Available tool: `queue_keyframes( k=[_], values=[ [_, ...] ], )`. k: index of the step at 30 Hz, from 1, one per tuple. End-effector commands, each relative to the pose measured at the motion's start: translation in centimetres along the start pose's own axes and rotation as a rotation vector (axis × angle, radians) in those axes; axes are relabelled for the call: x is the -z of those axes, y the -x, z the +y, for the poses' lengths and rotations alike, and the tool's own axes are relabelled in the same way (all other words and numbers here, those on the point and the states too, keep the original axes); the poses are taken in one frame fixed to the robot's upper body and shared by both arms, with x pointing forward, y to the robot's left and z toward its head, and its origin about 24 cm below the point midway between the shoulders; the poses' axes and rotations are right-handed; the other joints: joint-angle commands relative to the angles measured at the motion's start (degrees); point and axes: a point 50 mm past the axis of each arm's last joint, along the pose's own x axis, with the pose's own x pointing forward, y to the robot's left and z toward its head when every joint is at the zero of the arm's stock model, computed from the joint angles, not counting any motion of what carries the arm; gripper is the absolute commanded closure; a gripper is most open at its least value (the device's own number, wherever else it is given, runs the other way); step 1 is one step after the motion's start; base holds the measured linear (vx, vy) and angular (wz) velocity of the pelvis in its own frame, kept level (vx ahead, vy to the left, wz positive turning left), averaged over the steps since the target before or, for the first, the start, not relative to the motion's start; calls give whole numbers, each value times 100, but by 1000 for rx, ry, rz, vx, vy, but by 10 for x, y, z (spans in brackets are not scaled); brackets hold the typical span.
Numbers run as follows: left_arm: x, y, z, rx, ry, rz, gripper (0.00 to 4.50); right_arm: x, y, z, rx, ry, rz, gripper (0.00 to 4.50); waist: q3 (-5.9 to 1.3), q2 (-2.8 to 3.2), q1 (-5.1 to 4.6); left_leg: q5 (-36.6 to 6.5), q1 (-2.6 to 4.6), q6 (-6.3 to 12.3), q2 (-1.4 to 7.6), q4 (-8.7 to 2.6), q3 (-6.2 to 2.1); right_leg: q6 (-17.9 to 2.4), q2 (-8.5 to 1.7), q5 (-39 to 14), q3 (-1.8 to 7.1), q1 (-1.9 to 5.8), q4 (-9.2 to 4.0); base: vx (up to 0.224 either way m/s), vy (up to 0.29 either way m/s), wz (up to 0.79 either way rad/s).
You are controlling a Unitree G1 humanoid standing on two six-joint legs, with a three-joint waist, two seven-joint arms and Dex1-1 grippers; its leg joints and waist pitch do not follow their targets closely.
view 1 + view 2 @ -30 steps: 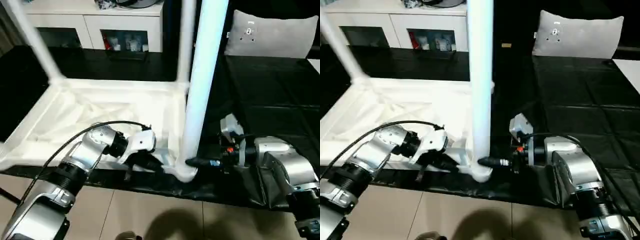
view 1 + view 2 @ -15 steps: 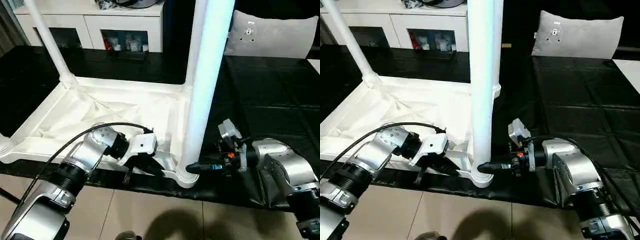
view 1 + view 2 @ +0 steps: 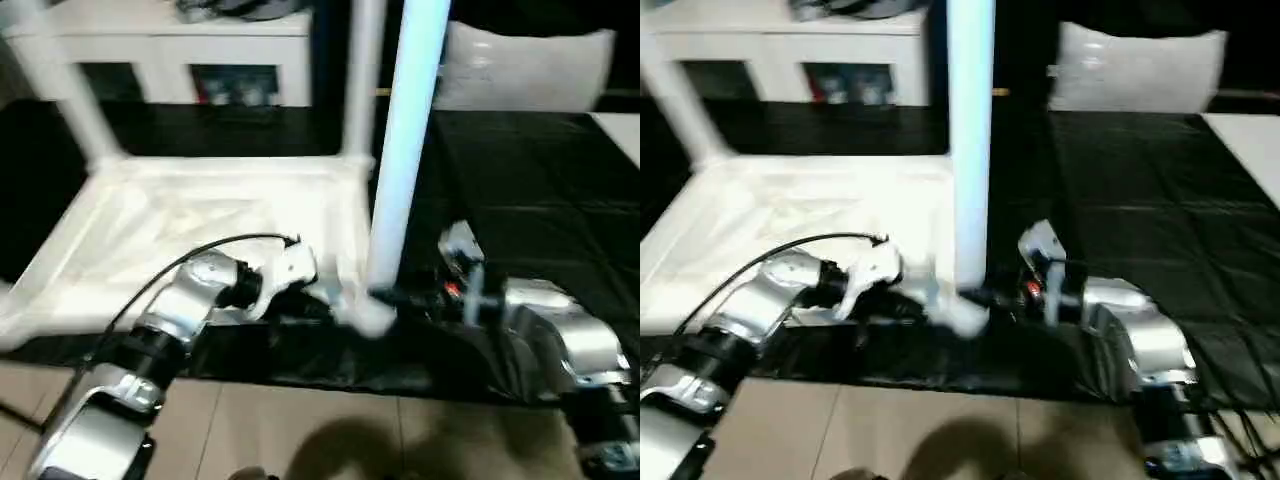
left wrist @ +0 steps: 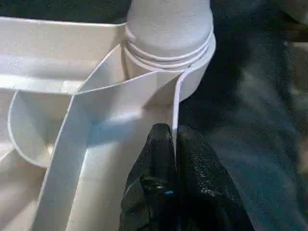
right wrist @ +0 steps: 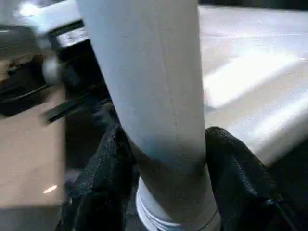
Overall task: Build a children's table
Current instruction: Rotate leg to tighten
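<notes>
1. Left wrist view shows your left gripper [image 4: 174,144] clenched on the thin side wall of the table top [image 3: 190,215], right beside the near right corner socket [image 4: 192,72].
2. Your right gripper [image 5: 163,159] has a finger on each side of the leg [image 3: 405,150] just above that socket; judge it a grasp on the tube.
3. The top lies upside down on the black work surface [image 3: 520,180], near left of centre, with legs standing up from its corners.
4. Expect light, hollow plastic: the rim will flex, and the smooth tapered leg can slip.
5. Grip the leg low, near the socket, and hold the top at the stiffer ribbed corner.
</notes>
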Motion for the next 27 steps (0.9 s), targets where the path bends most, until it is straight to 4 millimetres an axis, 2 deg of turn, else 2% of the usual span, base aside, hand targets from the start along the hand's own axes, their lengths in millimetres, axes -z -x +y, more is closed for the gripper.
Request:
queue_keyframes(
  k=[1, 2, 5, 8, 12, 13, 15, 21, 22, 23, 25, 27],
  values=[
    [-32, -13, 6, -89, 9, -118, 450, -1, -25, 4, 84, -17, 0, 257, -402, -115, 21, -862, -36, 126, 119, -420, -58, -865, -286, -2026, 189, 376, -490, 0, 0, 0],
    [-36, -19, 7, -145, 43, -123, 450, -4, -34, 0, 192, -38, -23, 257, -408, -125, -35, -806, -41, 145, 103, -407, -52, -884, -279, -1955, 190, 375, -490, 0, 0, 0],
    [-42, -26, 9, -205, 70, -132, 450, -6, -42, -2, 294, -49, -33, 258, -425, -130, -106, -593, -52, 211, 77, -384, -35, -931, -251, -1686, 193, 376, -476, 0, 0, 0],
    [-50, -38, 13, -339, 100, -150, 450, -9, -55, -4, 457, -65, -61, 258, -439, -106, -129, -492, -46, 282, 76, -375, -33, -1018, -243, -1410, 193, 377, -469, 0, 0, 0],
    [-55, -44, 11, -372, 110, -163, 450, -11, -62, -3, 506, -84, -116, 258, -458, -96, -115, -391, -51, 443, 92, -364, -32, -1175, -246, -938, 199, 393, -427, 0, 0, 0],
    [-56, -44, 11, -372, 104, -166, 450, -14, -62, -3, 506, -83, -142, 223, -460, -92, -113, -388, -49, 464, 98, -367, -33, -1199, -247, -882, 200, 395, -419, 0, 0, 0],
    [-55, -42, 11, -365, 91, -160, 450, -16, -61, -3, 493, -86, -167, 189, -453, -80, -109, -458, -42, 509, 102, -368, -32, -1255, -244, -796, 204, 394, -417, 0, 0, 0],
    [-46, -34, 13, -332, 50, -129, 450, -20, -46, -8, 449, -47, -201, 141, -444, -54, -110, -610, -39, 507, 110, -377, -39, -1270, -256, -821, 205, 414, -422, 0, 0, 0],
    [-44, -33, 13, -329, 53, -122, 450, -20, -43, -9, 447, -41, -201, 135, -445, -63, -110, -621, -37, 515, 110, -374, -36, -1287, -255, -790, 206, 417, -420, 0, 0, 0],
    [-42, -31, 14, -324, 53, -113, 450, -20, -41, -10, 441, -36, -199, 126, -445, -97, -110, -609, -38, 521, 115, -375, -35, -1295, -255, -769, 207, 421, -417, 0, 0, 0],
    [-37, -26, 14, -301, 32, -96, 450, -21, -32, -11, 387, -16, -194, 96, -442, -83, -92, -626, -32, 545, 115, -372, -33, -1310, -263, -805, 207, 421, -420, 0, 0, 0],
    [-34, -22, 14, -278, 17, -90, 450, -22, -26, -13, 364, -5, -193, 90, -438, -80, -81, -647, -31, 578, 122, -370, -28, -1297, -265, -828, 215, 415, -418, 0, 0, 0]
  ],
)
